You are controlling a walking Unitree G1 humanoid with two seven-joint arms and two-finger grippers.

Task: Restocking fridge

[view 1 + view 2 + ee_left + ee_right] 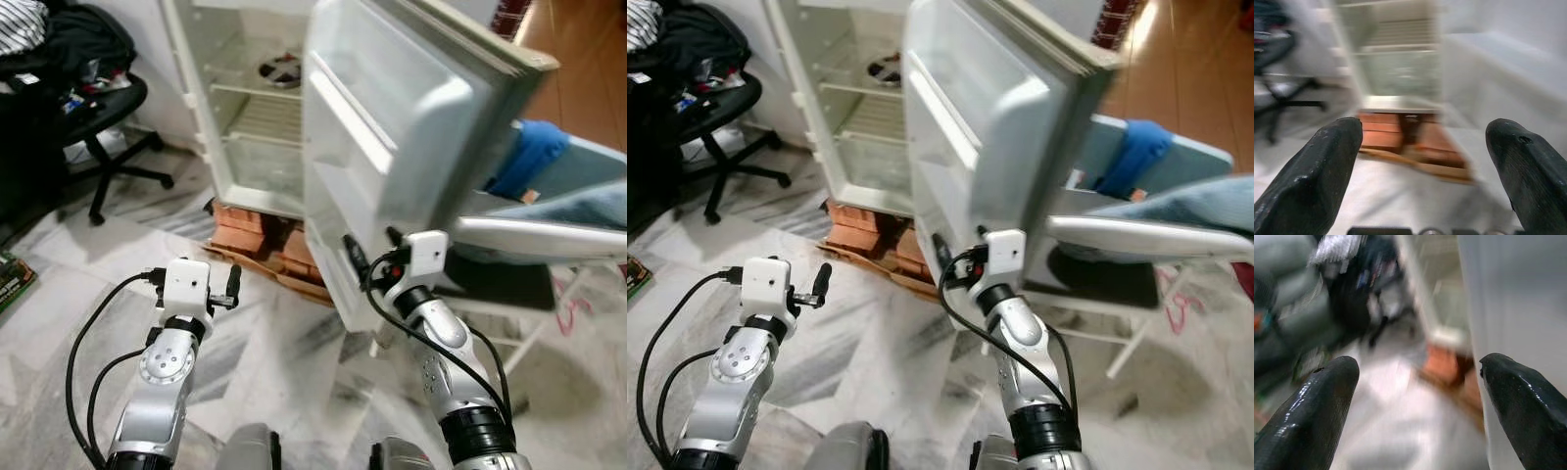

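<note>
nearest the camera, two silver robot arms reached forward over a pale marbled floor [284, 362]. the left gripper [231, 285] hung in open air above the floor, well short of the fridge; in its wrist view its two black fingers [1317, 171] were spread wide apart with nothing between them. the right gripper [370, 253] was raised at the lower edge of the open fridge door [392, 137], one black finger just beside the door's bottom corner; whether it touched the door could not be told. in the right wrist view its fingers [1312, 411] were also spread wide and empty, with the white door panel running along one side.

the fridge door stood swung out toward the robot, its inner side showing moulded white door shelves [338, 127]. behind it the fridge [245, 108] stood open, with bare wire racks and a clear drawer front low down. a round dark object [281, 69] lay at the back of an upper shelf, too small to identify. the fridge rested on a low stack of reddish bricks [260, 235].

to the robot's left a black office chair [103, 127] was piled with dark clothing. to the right, behind the door, a pale ledge [549, 235] carried blue fabric [524, 157]. beyond that lay an orange-brown floor [588, 69]. both wrist views were blurred.
</note>
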